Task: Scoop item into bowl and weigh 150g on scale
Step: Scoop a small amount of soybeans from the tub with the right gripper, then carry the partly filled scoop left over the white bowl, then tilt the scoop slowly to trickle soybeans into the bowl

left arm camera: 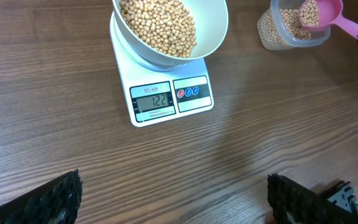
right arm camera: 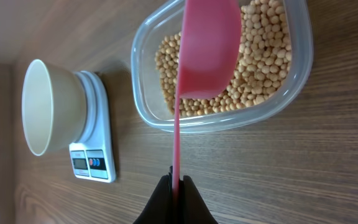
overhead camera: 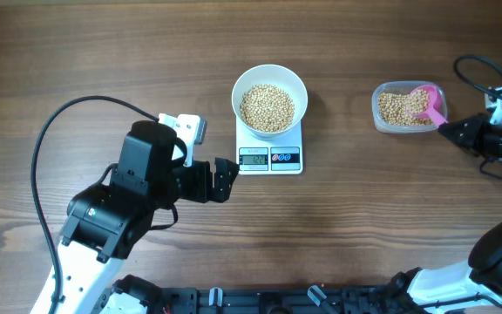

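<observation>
A white bowl (overhead camera: pixel 269 71) heaped with tan beans (overhead camera: pixel 267 106) stands on the white scale (overhead camera: pixel 269 160), whose display reads 122 in the left wrist view. My right gripper (right arm camera: pixel 177 185) is shut on the thin handle of a pink scoop (right arm camera: pixel 209 50). The scoop (overhead camera: pixel 427 102) hangs over a clear container (overhead camera: pixel 382 109) of more beans (right arm camera: pixel 260 56), with some beans in its cup (left arm camera: pixel 311 12). My left gripper (overhead camera: pixel 232 179) rests open and empty just left of the scale, its fingertips (left arm camera: pixel 61 196) far apart over bare wood.
A black cable (overhead camera: pixel 68 118) loops over the table at the left. Another cable (overhead camera: pixel 478 65) curls behind the right arm at the far right. Black frame parts (overhead camera: pixel 260 301) run along the front edge.
</observation>
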Tool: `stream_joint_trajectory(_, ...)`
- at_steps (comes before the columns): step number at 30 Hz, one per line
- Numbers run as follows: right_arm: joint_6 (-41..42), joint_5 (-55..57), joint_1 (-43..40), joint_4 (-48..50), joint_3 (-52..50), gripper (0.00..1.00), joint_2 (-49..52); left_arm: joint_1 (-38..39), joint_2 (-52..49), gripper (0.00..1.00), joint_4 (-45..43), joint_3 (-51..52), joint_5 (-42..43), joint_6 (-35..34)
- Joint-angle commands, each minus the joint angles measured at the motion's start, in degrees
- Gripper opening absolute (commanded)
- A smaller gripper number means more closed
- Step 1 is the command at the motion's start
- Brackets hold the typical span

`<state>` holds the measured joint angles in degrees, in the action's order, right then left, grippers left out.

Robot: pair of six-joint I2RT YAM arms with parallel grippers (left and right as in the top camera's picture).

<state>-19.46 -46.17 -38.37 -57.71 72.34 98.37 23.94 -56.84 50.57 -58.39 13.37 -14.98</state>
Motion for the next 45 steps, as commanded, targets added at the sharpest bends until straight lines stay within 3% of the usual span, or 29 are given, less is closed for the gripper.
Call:
stream_joint_trajectory(1,-2.8,-6.71,-1.53,-0.11,-0.46,0.04,0.76,0.33,-0.17,1.0,0.0,0.28,0.5,-0.5)
stream_joint_trajectory(8,-3.04,-11.37,-1.79,-0.61,-0.46,0.04,0.76,0.33,-0.17,1.0,0.0,0.28,0.5,-0.5)
stream_joint_trajectory(19,-3.04,-30.64,-0.48,-3.74,-0.46,0.04,0.74,0.33,-0.17,1.0,0.0,0.28,0.5,-0.48)
stream_joint_trajectory(30,6.23,-33.86,18.51,-2.49,-0.35,0.04,0.74,0.33,-0.17,1.0,0.0,0.28,0.5,-0.5)
stream_joint_trajectory(35,15.47,-30.21,27.34,4.94,0.52,0.04,0.74,0.33,-0.17,1.0,0.0,0.26,0.5,-0.5)
stream_joint_trajectory(45,16.44,-3.1,42.93,8.46,6.43,0.04,-2.25,0.33,-0.17,1.0,0.0,0.28,0.5,-0.5)
